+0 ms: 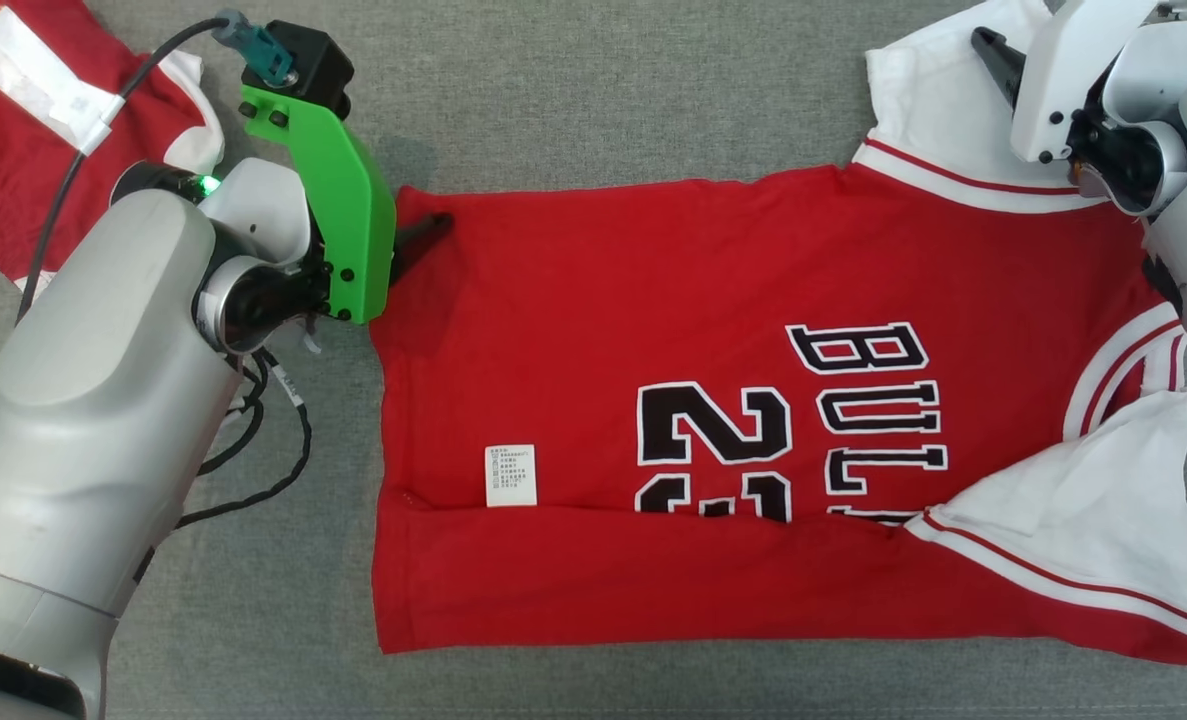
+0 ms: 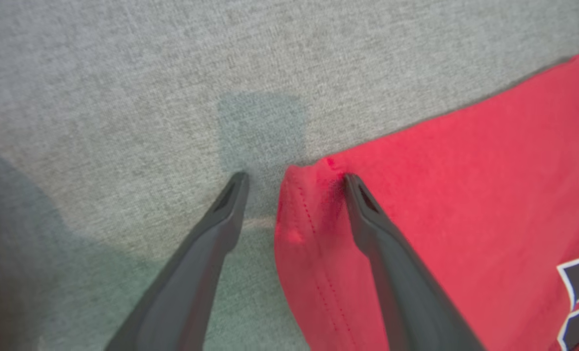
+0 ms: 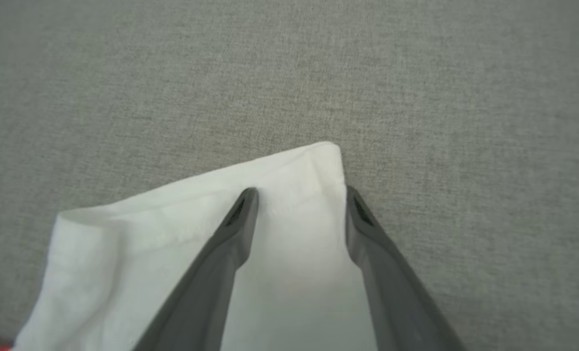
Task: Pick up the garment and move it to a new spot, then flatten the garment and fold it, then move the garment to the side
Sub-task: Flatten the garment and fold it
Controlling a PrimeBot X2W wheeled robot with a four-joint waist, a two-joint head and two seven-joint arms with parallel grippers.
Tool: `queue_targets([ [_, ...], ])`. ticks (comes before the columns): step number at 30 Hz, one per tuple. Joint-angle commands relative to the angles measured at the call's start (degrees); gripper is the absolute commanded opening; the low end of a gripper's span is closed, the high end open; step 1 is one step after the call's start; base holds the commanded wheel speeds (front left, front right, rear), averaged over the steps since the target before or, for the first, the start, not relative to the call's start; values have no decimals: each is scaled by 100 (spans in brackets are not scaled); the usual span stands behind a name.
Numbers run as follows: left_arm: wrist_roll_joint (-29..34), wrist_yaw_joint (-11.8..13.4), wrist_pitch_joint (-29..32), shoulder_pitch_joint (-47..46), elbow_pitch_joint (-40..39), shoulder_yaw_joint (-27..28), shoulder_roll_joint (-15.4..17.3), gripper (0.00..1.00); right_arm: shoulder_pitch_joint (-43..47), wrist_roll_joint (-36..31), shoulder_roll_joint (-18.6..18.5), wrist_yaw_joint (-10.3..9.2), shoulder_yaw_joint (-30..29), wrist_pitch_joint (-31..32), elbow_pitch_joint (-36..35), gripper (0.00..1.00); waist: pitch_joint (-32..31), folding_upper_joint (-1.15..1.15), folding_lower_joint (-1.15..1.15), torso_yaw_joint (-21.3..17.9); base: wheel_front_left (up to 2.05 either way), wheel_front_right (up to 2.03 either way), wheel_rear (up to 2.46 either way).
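Garment (image 1: 653, 300) lies flat on the surface (image 1: 593, 90), near edge folded over. Left end effector (image 2: 294, 176) and right end effector (image 3: 301, 190) straddle its far corners, jaws apart, gripping nothing. Judged remaining: further folds and the move aside.

Your left gripper (image 2: 294, 179) has both fingers spread wide, and its gray forearm (image 1: 83, 400) comes in from the lower left of the head view. Your right gripper (image 3: 301, 191) is parted too, with its white wrist (image 1: 1073, 70) up top right.
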Motion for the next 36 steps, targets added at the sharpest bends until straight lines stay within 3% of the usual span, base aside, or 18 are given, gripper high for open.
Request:
queue_targets([
  [1,-26,11,155,153,187,-146,68,66,181,99,60,6,163,79,27,4,-13,0,0,-7,0,0,0],
  [3,-74,11,176,147,214,-192,95,27,161,208,17,4,292,-40,-39,0,-30,0,0,-20,0,0,0],
  [4,-86,11,146,133,213,-205,110,0,131,229,-23,4,342,-136,-60,0,-39,0,0,-27,0,0,0],
  [12,-114,11,-199,52,300,-261,266,0,-117,323,-130,0,539,-1382,234,0,-267,0,0,-129,0,0,0],
  [19,-133,11,-433,111,462,-351,408,0,-121,436,-61,-2,546,-2044,740,0,-603,0,0,-268,0,0,0],
  [23,-243,11,-510,232,497,-420,467,0,90,562,-8,-2,646,-2043,836,0,-872,0,0,-348,0,0,0],
  [28,-411,10,-581,479,416,-555,586,0,462,789,-123,-1,921,-1885,448,0,-1293,0,0,-475,0,0,0],
  [36,-630,10,-494,994,221,-851,937,0,1250,1308,-660,-2,1594,-1232,-667,0,-1958,0,0,-678,0,0,0],
])
